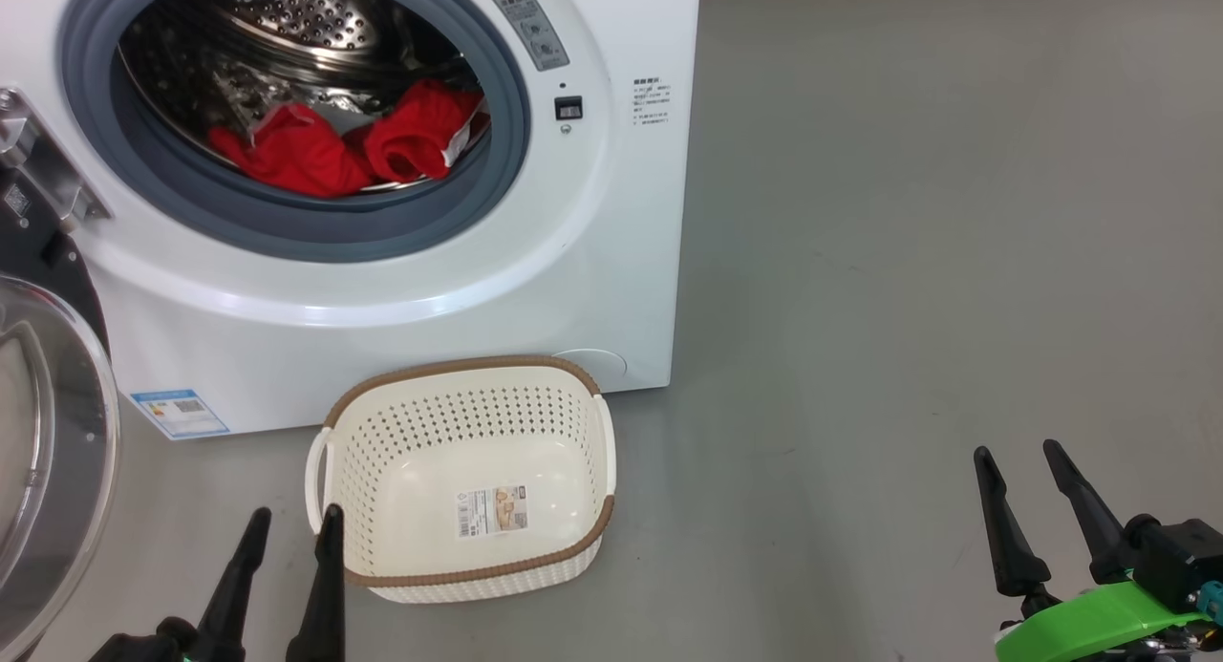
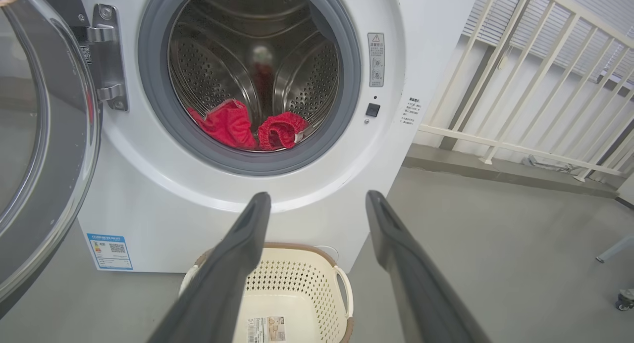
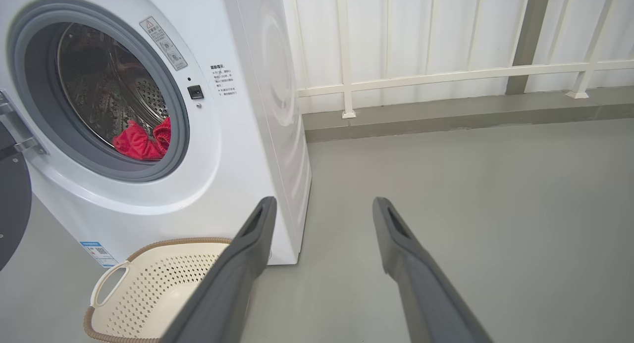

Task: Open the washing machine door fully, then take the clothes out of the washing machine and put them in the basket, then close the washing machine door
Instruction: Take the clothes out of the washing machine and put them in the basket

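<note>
**Door open, red clothes in drum, both claws empty**

The washing machine door (image 1: 48,433) stands swung out at the left on its hinge. The clothes (image 1: 325,165) lie in two red bunches at the front bottom of the drum (image 1: 287,12), just behind the grey rubber ring (image 1: 315,237) of the washing machine (image 1: 592,261). The basket (image 1: 459,366) sits on the floor (image 1: 908,309) just in front of the machine, below the opening, nothing in it.

The left gripper (image 1: 294,512) has its jaws spread wide and holds nothing, low beside the basket's near left corner. The right gripper (image 1: 1018,449) is likewise wide open and empty, well off to the right.

Handling, as a judgement: the fabric looks soft, light and limp, so it will sag and drape once lifted. Best to pinch a raised fold on top of one bunch, deep enough not to slip. A trailing end could catch on the rubber ring. The basket looks light and may slide if bumped. The door is rigid with a glossy rim, so push it at the edge far from the hinge.
</note>
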